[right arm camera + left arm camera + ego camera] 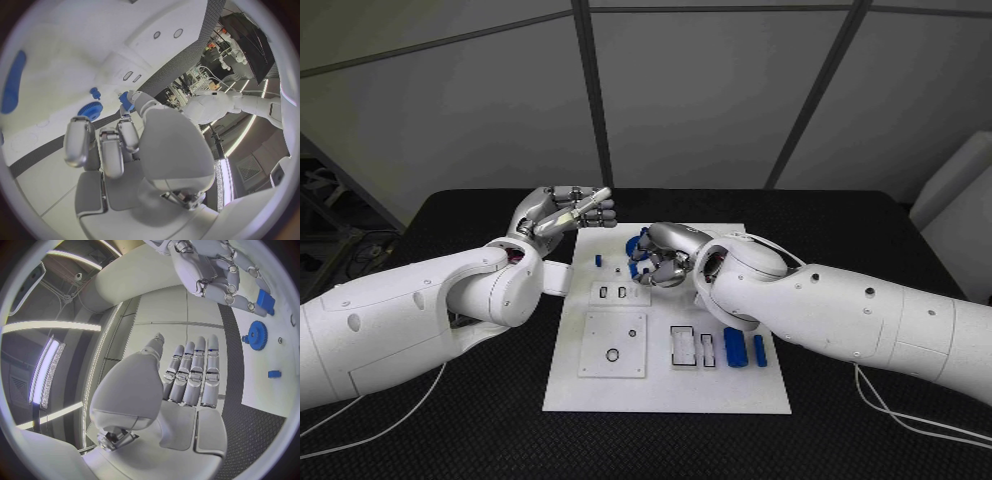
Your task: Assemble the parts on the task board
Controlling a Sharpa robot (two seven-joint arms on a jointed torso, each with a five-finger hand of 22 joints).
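- Two hands up at the far end of the task board (589, 395), which lies mid bench (444, 215).
- Left hand (560, 213) raised at the board's far-left corner, fingers (194, 371) straight and side by side in the left wrist view, nothing in them; palm empty.
- Right hand (664, 255) low over the far middle of the board, fingers (78, 141) curled inward.
- Right hand looks pinched on a small blue part (125, 100) at the thumb tip in the right wrist view; blue also shows among its fingers in the head view.
- Blue gear (91, 109) lies flat on the board just beside those fingers; same gear seen in the left wrist view (256, 335).
- Small blue peg (95, 93) near the gear on the board.
- Another small blue piece (597, 260) on the board left of the right hand, apart from it.
- Two long blue bars (736, 346) lie side by side on the board's near-right area, under the right forearm (848, 315).
- Black-outlined rectangular slots (684, 345) just left of the bars.
- Raised white square plate (613, 343) with a black ring on the board's near-left part.
- White cables (920, 420) trail over the bench at both near corners.
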